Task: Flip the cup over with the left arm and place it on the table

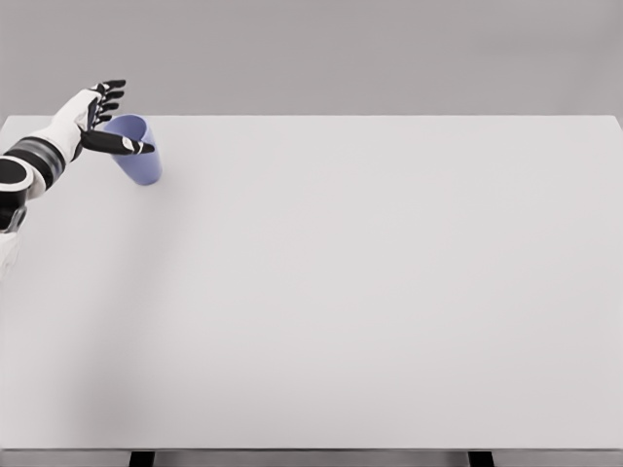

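One cup (139, 156), pale blue, sits near the far left corner of the white table (350, 292), tilted with its open mouth leaning toward the left hand (97, 122). That hand is open at the cup's rim end, thumb lying across the front and fingers behind it. One arm shows, entering from the left edge.
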Controlling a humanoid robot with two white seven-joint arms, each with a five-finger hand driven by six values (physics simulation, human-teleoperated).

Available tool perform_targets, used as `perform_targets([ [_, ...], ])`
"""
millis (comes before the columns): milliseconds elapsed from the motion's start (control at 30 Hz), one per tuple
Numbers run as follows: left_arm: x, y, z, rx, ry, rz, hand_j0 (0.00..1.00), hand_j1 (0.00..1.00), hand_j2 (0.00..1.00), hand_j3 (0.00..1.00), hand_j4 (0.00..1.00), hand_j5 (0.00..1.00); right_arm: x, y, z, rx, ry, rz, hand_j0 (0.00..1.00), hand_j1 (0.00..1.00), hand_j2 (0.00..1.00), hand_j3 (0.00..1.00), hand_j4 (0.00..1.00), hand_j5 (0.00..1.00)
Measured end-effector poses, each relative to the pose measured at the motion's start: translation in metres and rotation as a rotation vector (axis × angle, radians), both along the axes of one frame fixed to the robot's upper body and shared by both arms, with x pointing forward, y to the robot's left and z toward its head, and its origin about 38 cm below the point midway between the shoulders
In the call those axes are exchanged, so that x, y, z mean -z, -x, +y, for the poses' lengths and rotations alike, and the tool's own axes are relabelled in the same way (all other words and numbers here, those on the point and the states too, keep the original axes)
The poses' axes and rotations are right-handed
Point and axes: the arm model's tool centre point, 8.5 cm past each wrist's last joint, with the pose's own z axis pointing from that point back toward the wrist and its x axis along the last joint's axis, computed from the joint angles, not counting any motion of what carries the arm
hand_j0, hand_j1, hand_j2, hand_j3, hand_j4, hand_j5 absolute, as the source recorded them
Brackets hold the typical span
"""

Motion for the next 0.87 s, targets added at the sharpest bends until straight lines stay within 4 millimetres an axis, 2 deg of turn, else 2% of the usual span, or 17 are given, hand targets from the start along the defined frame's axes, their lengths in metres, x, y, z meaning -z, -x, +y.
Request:
perform_targets([
  [500, -0.013, 0.007, 0.014, -0.003, -0.036, -0.025, 1.00, 1.00, 1.00, 1.00, 1.00, 1.00, 0.000, 0.000, 0.000, 0.000, 0.000, 0.000, 1.00, 1.00, 1.00, 1.00, 1.00, 1.00],
  [633, -0.026, 0.011, 0.024, -0.001, -0.060, -0.064, 1.00, 1.00, 1.00, 1.00, 1.00, 1.00, 0.000, 0.000, 0.000, 0.000, 0.000, 0.000, 1.00, 1.00, 1.00, 1.00, 1.00, 1.00],
  [733, -0.035, 0.021, 0.035, 0.013, -0.092, -0.099, 1.00, 1.00, 1.00, 1.00, 1.00, 1.00, 0.000, 0.000, 0.000, 0.000, 0.000, 0.000, 1.00, 1.00, 1.00, 1.00, 1.00, 1.00],
  [833, -0.053, 0.027, 0.040, 0.024, -0.124, -0.144, 1.00, 1.00, 1.00, 1.00, 1.00, 1.00, 0.000, -0.001, 0.000, 0.000, 0.000, -0.002, 1.00, 1.00, 1.00, 1.00, 1.00, 1.00],
  [867, -0.051, 0.030, 0.041, 0.031, -0.135, -0.149, 1.00, 1.00, 1.00, 1.00, 1.00, 1.00, 0.000, 0.000, 0.000, 0.000, 0.000, 0.000, 1.00, 1.00, 1.00, 1.00, 1.00, 1.00],
])
